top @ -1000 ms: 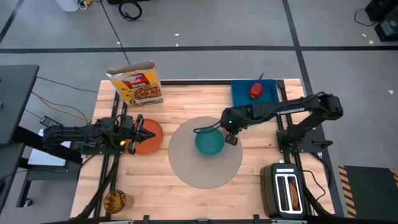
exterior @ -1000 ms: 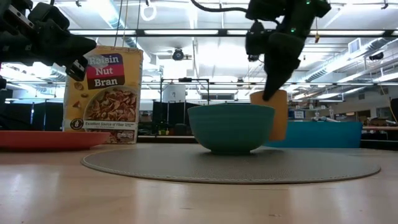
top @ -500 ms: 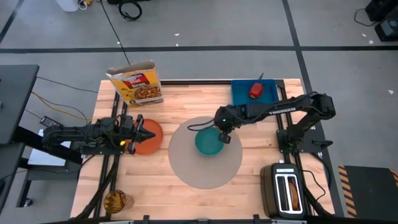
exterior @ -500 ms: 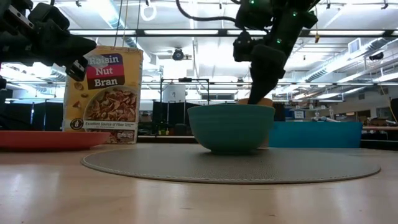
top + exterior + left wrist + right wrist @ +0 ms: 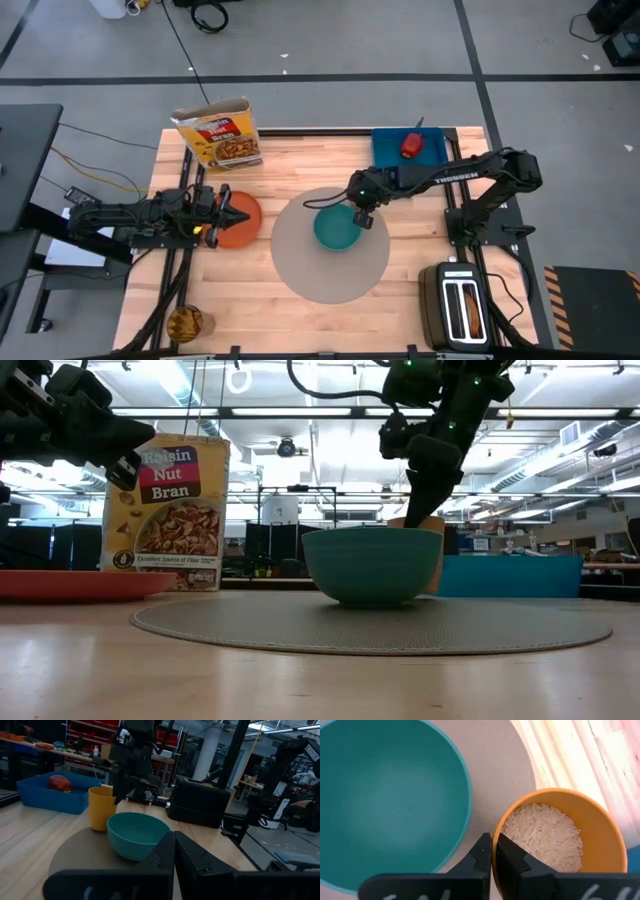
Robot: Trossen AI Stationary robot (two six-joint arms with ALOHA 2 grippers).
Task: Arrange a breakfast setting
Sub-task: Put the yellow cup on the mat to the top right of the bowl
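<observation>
A teal bowl point(image 5: 336, 230) stands on the round grey mat point(image 5: 330, 270). My right gripper point(image 5: 357, 208) is shut on a small orange cup point(image 5: 555, 835) holding white grains, just beyond the bowl at the mat's far edge; the cup also shows in the left wrist view point(image 5: 101, 807). My left gripper point(image 5: 243, 215) is shut and empty, hovering above the orange plate point(image 5: 240, 228) at the left. The red pepper point(image 5: 411, 146) lies on the blue board. A jar sits at the near left corner. No spoon is in view. My right gripper pinches the cup's rim point(image 5: 494, 854) on the side next to the bowl, one finger inside the cup and one outside. The fingers come from above, pointing down. The cup stays upright; in the left wrist view its base point(image 5: 100, 827) looks to be at the mat's edge.
A cereal box point(image 5: 222, 135) stands at the far left. A blue board point(image 5: 410, 150) lies at the far right, and a black toaster point(image 5: 460, 305) is at the near right. Bare wood lies between the plate and the mat.
My right gripper has carried the cup from the bowl's right side toward the table's left and far edge. The cup, still upright and held by its rim, now sits behind the bowl in the low view.
</observation>
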